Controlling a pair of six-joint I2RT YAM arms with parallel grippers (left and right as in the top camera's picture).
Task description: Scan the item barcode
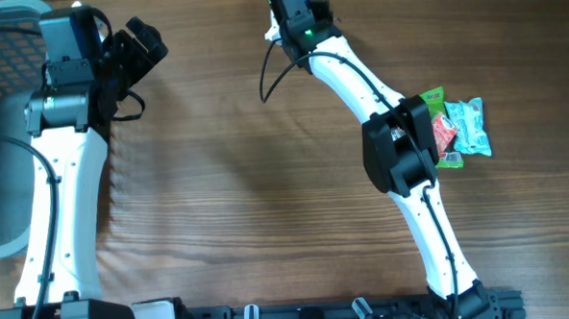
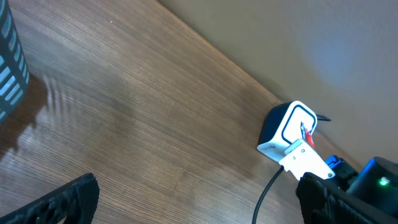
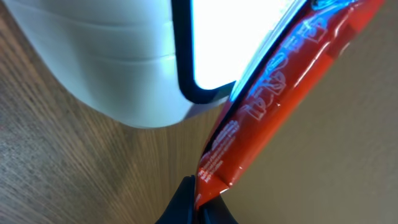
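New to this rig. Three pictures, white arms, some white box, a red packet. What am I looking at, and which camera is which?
Two white robot arms work at a wooden table. The overhead view looks straight down; each of the other two comes from a camera on one wrist.

The right gripper is shut on a red packet, holding it against the lit window of the white barcode scanner at the far table edge. The left gripper is open and holds nothing, beside a mesh basket. More snack packets lie on the table, partly hidden under the right arm.
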